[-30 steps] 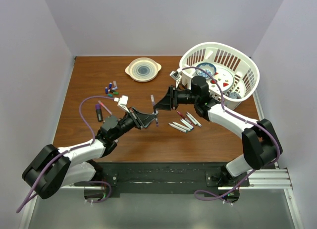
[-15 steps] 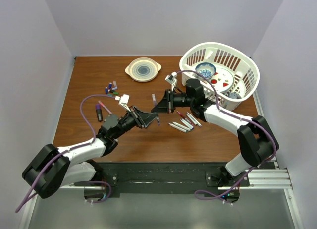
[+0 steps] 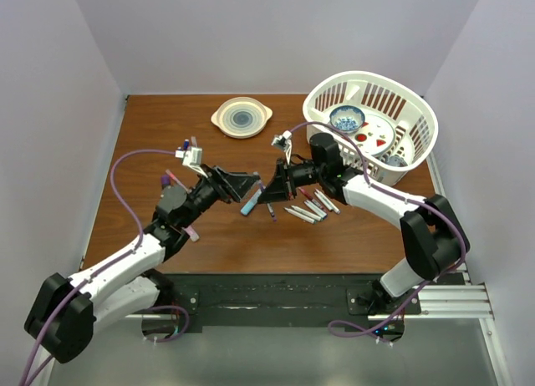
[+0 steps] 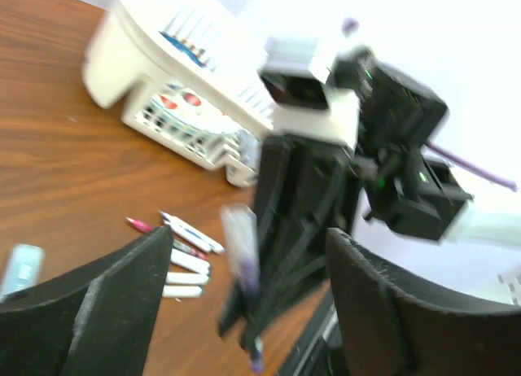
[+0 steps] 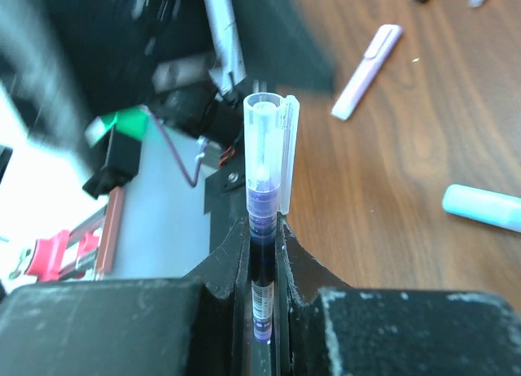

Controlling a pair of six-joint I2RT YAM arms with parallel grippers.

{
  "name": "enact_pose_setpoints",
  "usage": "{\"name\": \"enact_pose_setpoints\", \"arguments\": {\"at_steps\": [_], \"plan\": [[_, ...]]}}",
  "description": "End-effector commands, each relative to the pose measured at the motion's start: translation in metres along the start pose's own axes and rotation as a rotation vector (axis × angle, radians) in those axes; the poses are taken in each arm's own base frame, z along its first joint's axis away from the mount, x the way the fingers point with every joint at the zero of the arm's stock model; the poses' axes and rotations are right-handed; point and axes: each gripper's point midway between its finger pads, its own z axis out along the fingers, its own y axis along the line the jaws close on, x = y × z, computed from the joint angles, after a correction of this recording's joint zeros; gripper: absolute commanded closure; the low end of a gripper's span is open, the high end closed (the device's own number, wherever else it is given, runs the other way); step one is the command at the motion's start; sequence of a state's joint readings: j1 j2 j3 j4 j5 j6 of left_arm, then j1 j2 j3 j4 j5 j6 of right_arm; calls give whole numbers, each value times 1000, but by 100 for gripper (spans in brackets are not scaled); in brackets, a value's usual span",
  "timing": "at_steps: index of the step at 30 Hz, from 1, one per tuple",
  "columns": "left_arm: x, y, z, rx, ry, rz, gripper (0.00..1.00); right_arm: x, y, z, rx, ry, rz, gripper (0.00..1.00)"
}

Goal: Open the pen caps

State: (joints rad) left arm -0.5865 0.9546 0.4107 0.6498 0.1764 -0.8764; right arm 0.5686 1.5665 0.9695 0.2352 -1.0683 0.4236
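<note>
Pen cap point(image 5: 264, 148), clear, sits on the purple pen point(image 5: 261, 223) pinched in the right hand point(image 5: 262, 254) above the surface point(image 3: 167, 135), at 3 o'clock from the wide-open, empty left hand point(image 4: 248, 262), long axis running 12-to-6 across its gap

Overhead view evenly lit, soft shadows cast on the brown wooden table point(image 3: 334, 236), left wrist view smeared by motion, overexposed toward 1 o'clock, right wrist view blurred at 10 o'clock.

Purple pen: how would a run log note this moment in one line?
right gripper: jaws shut on purple pen | clear cap: on | left gripper: jaws open, facing pen
</note>
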Motion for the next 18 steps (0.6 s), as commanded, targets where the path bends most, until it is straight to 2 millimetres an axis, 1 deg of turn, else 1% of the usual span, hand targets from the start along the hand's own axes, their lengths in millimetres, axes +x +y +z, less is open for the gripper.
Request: {"name": "enact_pose_setpoints", "arguments": {"at_steps": [1,2,4,5,7,8,9,10,11,12,15,16,18], "plan": [[-13,16,11,-79,-5,10,29,-8,15,-1,-83,16,-85,100],[-10,19,15,-83,11,1,32,-8,14,-2,-77,15,-82,100],[-7,12,19,-42,24,-23,40,-8,14,-1,-70,15,-87,100],[-3,14,22,-41,41,-38,41,-9,12,-2,-67,14,-84,100],[-3,7,25,3,48,-42,43,-7,11,-1,-69,19,-77,100],[0,5,27,15,57,-49,44,-7,11,0,-70,20,-76,100],[-2,-1,27,51,49,-41,44,-7,11,-1,-70,20,-76,100],[0,-5,27,77,63,-39,44,-7,10,0,-68,21,-71,100],[3,-5,27,88,72,-44,45,-7,9,0,-63,21,-68,100],[1,-10,27,112,63,-42,45,-7,8,1,-58,20,-64,100],[7,-10,28,126,82,-60,50,-8,3,1,-31,14,-52,100],[10,-8,29,125,93,-65,55,-8,2,1,-24,13,-47,100],[11,-8,29,127,98,-82,60,-10,-2,1,0,3,-42,100]]}}
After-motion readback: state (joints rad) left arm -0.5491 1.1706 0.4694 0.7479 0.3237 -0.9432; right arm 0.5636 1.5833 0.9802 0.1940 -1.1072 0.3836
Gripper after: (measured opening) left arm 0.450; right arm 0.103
